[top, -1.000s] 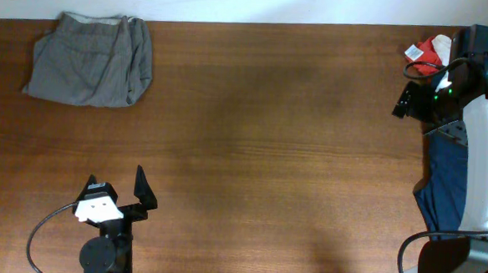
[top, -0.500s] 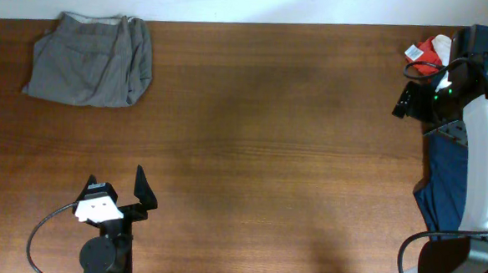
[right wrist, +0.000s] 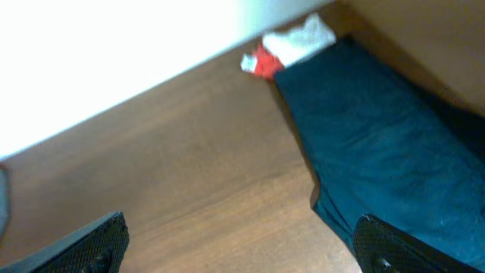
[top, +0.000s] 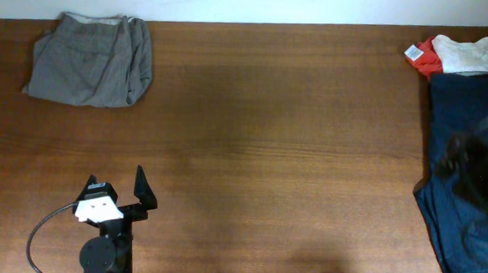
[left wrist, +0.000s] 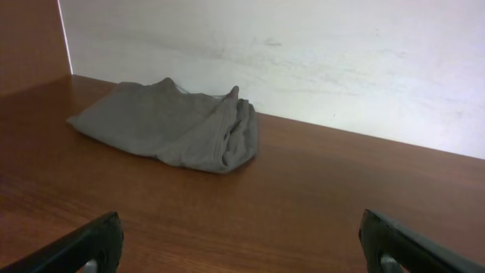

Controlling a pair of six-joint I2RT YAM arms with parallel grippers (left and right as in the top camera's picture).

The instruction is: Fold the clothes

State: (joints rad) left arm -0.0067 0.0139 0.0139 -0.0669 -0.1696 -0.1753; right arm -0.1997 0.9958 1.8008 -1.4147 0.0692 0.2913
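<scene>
Grey garment (top: 91,59), 10 o'clock, bunched. Left gripper (left wrist: 242,244) and right gripper (right wrist: 239,241): fingers spread, empty. Risk: right gripper, nearest navy cloth (top: 461,114) at 3 o'clock, grabs wrong item.

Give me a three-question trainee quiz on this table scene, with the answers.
1. Fill in: the left hand holds nothing, and its fingers stand ___ (open or shut).
2. True or false: the grey garment lies on top of the navy cloth.
3. Which lies right next to the red and cream bundle? A) the grey garment B) the navy cloth C) the left hand

Key: 1 open; 2 false; 3 B.
</scene>
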